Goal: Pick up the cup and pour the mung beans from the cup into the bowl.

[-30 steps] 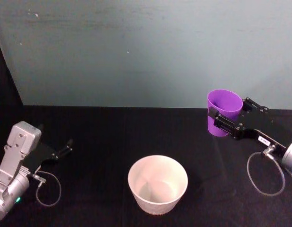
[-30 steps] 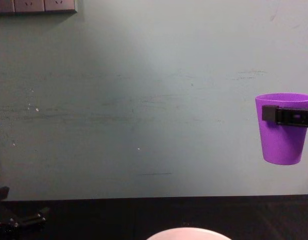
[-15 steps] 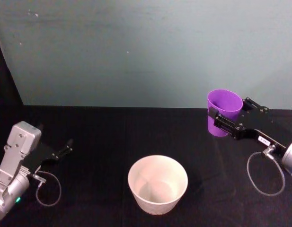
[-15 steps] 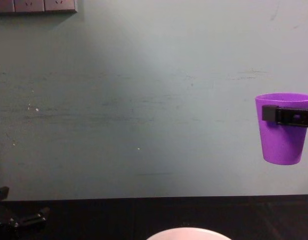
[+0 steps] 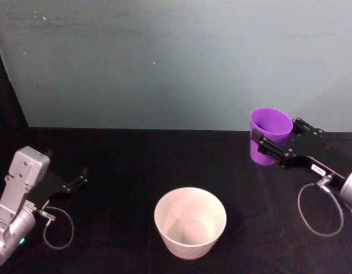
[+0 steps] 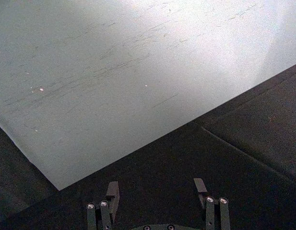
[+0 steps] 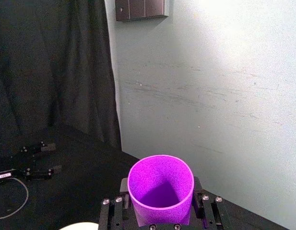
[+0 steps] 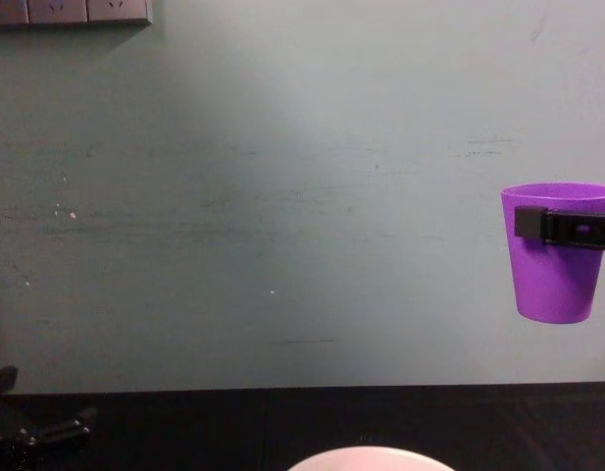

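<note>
The purple cup (image 5: 269, 134) hangs upright in the air at the right, with my right gripper (image 5: 274, 145) shut around its upper wall. From the side the cup (image 8: 555, 253) is well above the table, and the wrist camera looks into the cup (image 7: 160, 188) from above; no beans can be made out inside. The white bowl (image 5: 190, 221) stands on the black table, lower and to the left of the cup, its rim (image 8: 371, 457) just showing in the chest view. My left gripper (image 5: 79, 177) rests open at the left, its fingers (image 6: 112, 192) spread apart over bare cloth.
A black cloth covers the table (image 5: 130, 165), which ends at a pale teal wall (image 5: 164, 63). Cable loops hang by each wrist (image 5: 321, 208). Wall sockets (image 8: 67, 10) sit high on the left.
</note>
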